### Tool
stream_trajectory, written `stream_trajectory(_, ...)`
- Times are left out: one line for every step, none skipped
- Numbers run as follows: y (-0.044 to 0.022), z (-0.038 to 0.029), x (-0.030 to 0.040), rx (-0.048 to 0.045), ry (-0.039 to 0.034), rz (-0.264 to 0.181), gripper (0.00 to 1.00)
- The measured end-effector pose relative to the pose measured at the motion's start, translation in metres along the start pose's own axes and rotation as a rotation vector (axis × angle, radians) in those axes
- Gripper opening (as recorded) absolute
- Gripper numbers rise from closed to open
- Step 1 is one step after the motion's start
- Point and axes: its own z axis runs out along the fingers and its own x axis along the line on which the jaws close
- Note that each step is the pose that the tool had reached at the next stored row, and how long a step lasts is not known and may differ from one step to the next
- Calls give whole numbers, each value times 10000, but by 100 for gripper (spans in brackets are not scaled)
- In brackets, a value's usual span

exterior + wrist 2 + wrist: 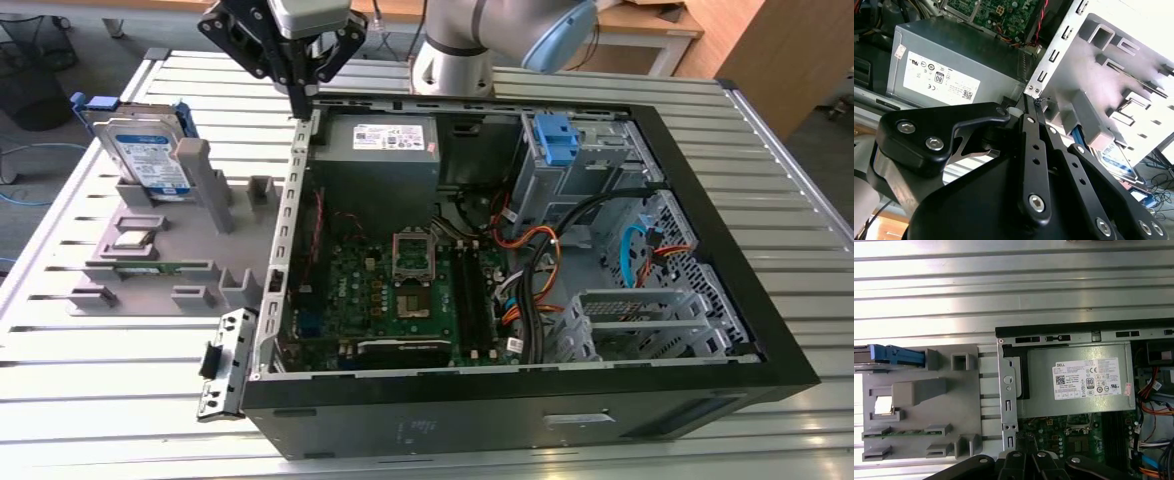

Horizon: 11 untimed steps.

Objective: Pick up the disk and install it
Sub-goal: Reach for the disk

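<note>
- The jaws are pressed together, gripping nothing, their tips at the corner of the open computer case (467, 425), near the grey power supply (380, 150).
- The disk (140, 150) stands upright in the grey holder (160, 280) on the desk (107, 430), at the exterior view's left, apart from the jaws.

The ribbed silver aluminium slat table (120, 400) carries an open black desktop computer case (534, 402). In the exterior view, a grey moulded plastic fixture plate (160, 292) lies just beside it at 9 o'clock, and the silver cylindrical arm base (451, 72) stands at 12 o'clock.
</note>
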Motion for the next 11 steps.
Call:
stream_trajectory(-1, 0, 7, 0, 0, -1, 11)
stream_trajectory(-1, 1, 13, -1, -1, -1, 11)
stream_trajectory(-1, 1, 19, -1, -1, -1, 11)
stream_trajectory(-2, 1, 22, -1, 0, -1, 11)
stream_trajectory(-2, 1, 23, 0, 0, -2, 11)
stream_trajectory(-2, 0, 23, 0, 0, -2, 11)
stream_trajectory(-2, 0, 24, 0, 0, -2, 11)
stream_trajectory(-2, 1, 24, 0, 0, -1, 11)
stream_trajectory(-2, 1, 24, 0, 0, -1, 11)
stream_trajectory(-2, 1, 24, 0, 0, -1, 11)
stream_trajectory(-2, 1, 24, 0, 0, -2, 11)
